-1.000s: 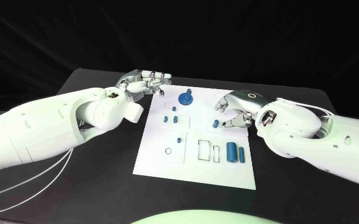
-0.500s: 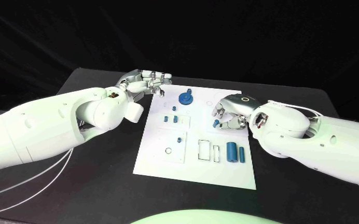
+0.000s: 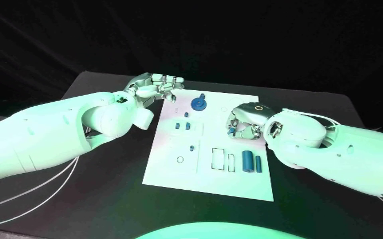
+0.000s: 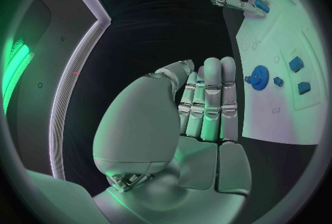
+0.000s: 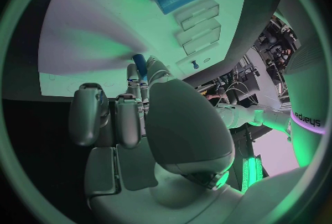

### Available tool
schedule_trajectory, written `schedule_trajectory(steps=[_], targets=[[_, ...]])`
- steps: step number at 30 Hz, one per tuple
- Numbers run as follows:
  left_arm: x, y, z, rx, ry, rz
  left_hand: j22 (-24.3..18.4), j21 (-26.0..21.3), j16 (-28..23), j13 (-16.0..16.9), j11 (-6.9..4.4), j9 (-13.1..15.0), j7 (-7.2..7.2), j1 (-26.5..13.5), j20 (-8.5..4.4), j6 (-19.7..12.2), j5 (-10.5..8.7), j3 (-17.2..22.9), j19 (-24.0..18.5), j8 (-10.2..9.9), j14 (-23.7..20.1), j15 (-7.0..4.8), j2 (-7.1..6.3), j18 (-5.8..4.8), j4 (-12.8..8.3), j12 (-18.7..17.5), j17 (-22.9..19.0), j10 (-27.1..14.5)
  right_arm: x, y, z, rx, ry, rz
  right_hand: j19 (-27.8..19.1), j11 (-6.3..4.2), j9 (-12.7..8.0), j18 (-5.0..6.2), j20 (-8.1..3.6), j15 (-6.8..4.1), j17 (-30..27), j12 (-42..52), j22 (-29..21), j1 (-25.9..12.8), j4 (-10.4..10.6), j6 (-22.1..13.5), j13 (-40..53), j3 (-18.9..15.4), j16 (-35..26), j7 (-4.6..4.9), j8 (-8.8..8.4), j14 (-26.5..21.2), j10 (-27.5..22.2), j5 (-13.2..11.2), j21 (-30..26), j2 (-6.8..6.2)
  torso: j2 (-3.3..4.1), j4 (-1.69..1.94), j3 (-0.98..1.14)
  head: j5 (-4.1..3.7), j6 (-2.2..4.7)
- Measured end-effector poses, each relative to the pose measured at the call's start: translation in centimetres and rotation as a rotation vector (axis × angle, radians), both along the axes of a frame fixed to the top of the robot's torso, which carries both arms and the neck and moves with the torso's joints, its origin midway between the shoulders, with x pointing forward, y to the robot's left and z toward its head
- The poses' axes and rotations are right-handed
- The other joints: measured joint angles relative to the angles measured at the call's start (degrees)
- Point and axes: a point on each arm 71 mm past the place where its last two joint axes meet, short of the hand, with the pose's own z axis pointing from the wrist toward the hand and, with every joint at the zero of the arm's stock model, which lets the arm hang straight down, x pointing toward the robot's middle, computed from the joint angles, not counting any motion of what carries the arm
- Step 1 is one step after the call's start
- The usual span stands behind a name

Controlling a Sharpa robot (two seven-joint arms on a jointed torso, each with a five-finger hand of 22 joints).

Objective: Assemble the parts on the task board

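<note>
My right hand is curled over the right edge of the task board, fingertips pinching a small blue peg. My left hand hovers at the board's far left corner, near the blue gear, fingers straight and side by side, holding nothing. Two blue cylinders lie nearer me on the board.

One word of lettering can be read.
In the right wrist view, the white right arm carries the lowercase word "sharpa" in dark letters, running along its casing just above a violet light ring. The task board, its blue parts and the silver hands bear no writing that can be made out; the outlines drawn on the board are plain frames without letters or numbers.
</note>
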Motion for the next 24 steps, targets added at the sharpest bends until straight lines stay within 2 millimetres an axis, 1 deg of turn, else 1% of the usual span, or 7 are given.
schedule_trajectory(steps=[2,5,7,10,12,17,24], targets=[[0.0,0.0,0.0,0.0,0.0,0.0,0.0,0.0,0.0,0.0,0.0,0.0,0.0,0.0,0.0,0.0,0.0,0.0,0.0,0.0,0.0,0.0,0.0,0.0,0.0,0.0,0.0,0.0,0.0,0.0,-0.01,0.0,0.0,0.0,0.33,0.01,0.02,0.0,-0.07,0.0,0.18,-0.01,0.0,0.0,0.0,0.52,-0.04,0.16,0.0,0.1,0.0,0.0,0.51,0.0,0.47,0.0,0.0,-0.01,0.0,0.01,-0.05],[0.01,0.01,0.0,0.0,-0.001,0.0,0.0,0.0,0.0,0.0,0.0,0.0,0.0,0.0,0.0,0.0,0.0,0.0,0.0,0.0,0.0,0.0,0.0,0.0,0.0,0.0,0.0,0.0,-0.02,0.0,-0.03,0.0,0.001,0.0,0.47,0.01,0.09,0.0,0.06,0.0,0.37,-0.04,0.0,0.63,-0.2,1.22,-0.16,1.41,0.22,0.01,0.0,0.0,1.25,-1.04,0.84,0.63,-0.02,0.0,0.0,0.05,-0.12],[0.01,0.01,0.0,0.0,-0.001,0.001,0.0,0.0,0.0,0.0,0.0,0.0,0.0,0.0,0.0,0.0,0.0,0.0,0.0,0.0,0.0,0.0,0.0,0.0,0.0,0.0,0.0,0.0,-0.02,0.0,-0.03,0.001,0.0,0.0,0.53,-0.12,0.08,-0.01,0.13,0.0,0.47,-0.38,0.0,1.09,-0.34,1.51,-0.31,2.51,0.22,-0.05,-0.01,0.0,1.53,-2.03,1.03,1.09,-0.02,0.0,0.0,0.05,-0.13],[0.01,0.02,0.0,0.0,-0.001,0.001,-0.05,0.0,0.0,0.0,0.0,0.0,0.0,0.0,0.0,0.0,0.0,-0.16,0.0,0.0,0.0,0.0,0.0,0.0,-0.16,0.0,-0.05,0.0,-0.02,-0.01,-0.04,0.003,-0.001,-0.001,0.64,0.24,0.07,-0.05,0.24,0.0,0.47,-1.04,-0.01,2.11,-0.84,2.24,-0.42,4.84,0.45,0.21,0.07,0.0,2.1,-4.12,1.67,1.71,-0.03,0.01,0.0,0.06,-0.17],[0.01,0.02,0.0,0.0,-0.001,0.001,-0.05,0.0,0.0,0.0,0.0,0.0,0.0,0.0,0.0,0.0,0.0,-0.16,0.0,0.0,0.0,0.0,0.0,0.0,-0.16,0.0,-0.05,0.0,-0.05,0.02,-0.01,0.006,-0.003,0.0,0.73,0.62,0.08,-0.91,0.33,0.0,0.47,-1.17,-0.01,2.69,-1.35,2.79,-0.42,6.16,0.45,0.17,0.38,0.0,2.49,-4.77,2.33,1.56,-0.04,0.02,-0.02,0.06,-0.2],[0.02,0.03,0.0,0.0,-0.001,0.001,-0.05,-0.21,0.0,0.0,0.0,0.0,0.0,0.0,0.0,0.0,0.19,-0.16,0.0,0.0,0.0,0.0,0.0,0.0,-0.16,0.0,-0.05,0.0,-0.2,0.11,0.14,0.021,-0.013,0.003,0.73,1.22,0.43,-0.91,0.33,0.01,0.52,-1.86,-0.01,3.53,-2.25,3.92,-0.33,8.5,0.67,0.17,0.88,0.0,3.09,-5.12,3.26,1.16,-0.05,0.02,-0.03,0.07,-0.29],[0.04,0.06,-0.01,0.001,-0.001,0.002,-0.05,-0.21,0.0,0.0,0.0,-0.05,0.0,0.0,0.0,0.0,0.21,-0.16,0.0,0.0,0.0,0.0,0.0,0.0,-0.16,0.0,-0.05,0.0,-0.66,0.01,0.55,0.049,-0.032,0.007,0.73,1.52,0.84,-0.91,0.33,0.02,0.52,-3.12,-0.02,3.57,-2.21,4.03,-0.01,9.8,0.67,0.24,0.9,0.01,3.39,-5.22,3.85,1.11,-0.07,0.03,-0.03,0.07,-0.35]])
